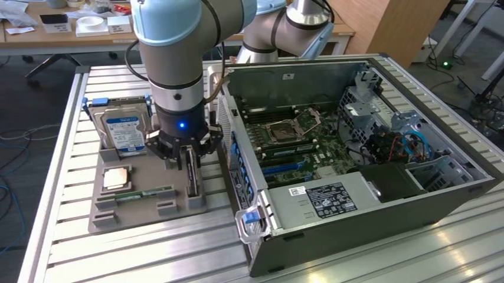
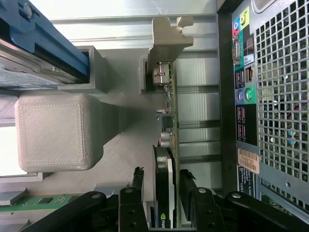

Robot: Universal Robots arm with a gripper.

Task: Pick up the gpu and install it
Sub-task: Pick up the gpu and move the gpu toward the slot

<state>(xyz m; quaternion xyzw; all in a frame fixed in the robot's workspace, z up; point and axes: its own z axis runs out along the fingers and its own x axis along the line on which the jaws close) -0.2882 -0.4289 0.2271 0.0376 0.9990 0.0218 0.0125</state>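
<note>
Black two-fingered claw [image 1: 186,154] [image 2: 161,176] stands part open, astride the thin black-faced gpu card [image 1: 190,174] [image 2: 169,116] with the silver end bracket, one finger at each face, not clamped. The card stands on edge in the grey plastic holder [image 1: 150,207] on the slatted aluminium tabletop [image 1: 118,253].

The arm [image 1: 177,59] reaches straight down, its end effector [image 1: 186,154] part open.
</note>
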